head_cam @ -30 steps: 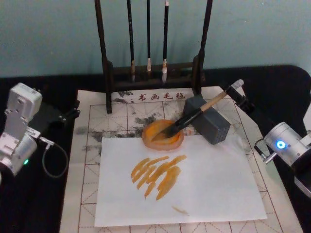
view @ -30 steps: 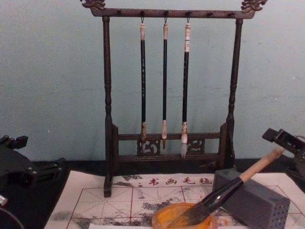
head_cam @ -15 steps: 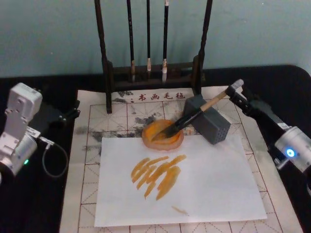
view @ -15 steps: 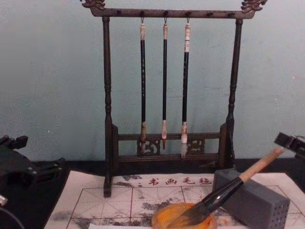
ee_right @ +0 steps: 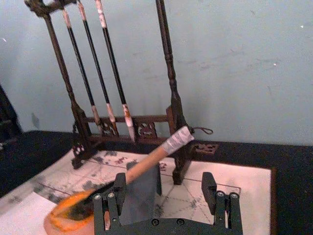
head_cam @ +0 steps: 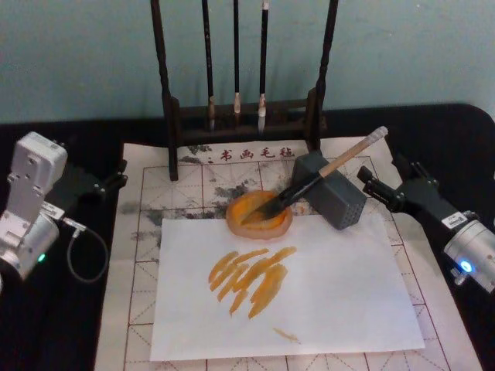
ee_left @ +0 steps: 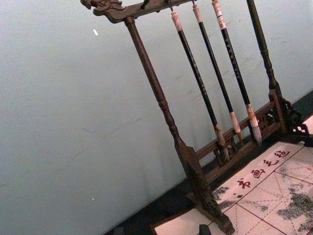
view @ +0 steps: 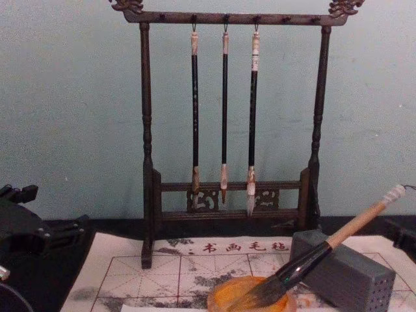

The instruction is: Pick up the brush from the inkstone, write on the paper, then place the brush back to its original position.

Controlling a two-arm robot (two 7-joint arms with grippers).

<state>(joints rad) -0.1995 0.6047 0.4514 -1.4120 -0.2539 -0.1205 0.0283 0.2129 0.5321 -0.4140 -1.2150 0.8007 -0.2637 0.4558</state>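
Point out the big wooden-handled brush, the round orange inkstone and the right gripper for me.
Large light-wood-handled brush [head_cam: 334, 163]: head view, mid-handle.
Round orange inkstone [head_cam: 241, 211]: head view, left rim.
Right gripper [head_cam: 370, 182]: head view, between the open jaws' tips.

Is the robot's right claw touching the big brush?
Apart. Head view shows the open right gripper beside the grey block, a clear gap from the brush.

Left arm [head_cam: 31, 205]: boxy silver-white housing, rounded joint below with a small green light, thin grey cable looping from it. Left gripper [head_cam: 104, 184]: matt black. Right arm [head_cam: 472, 259]: silver cylindrical wrist section with a blue light. Right gripper [head_cam: 379, 192]: black; the wrist view shows two black fingers [ee_right: 208, 188] on a black crossbar with round screw heads.
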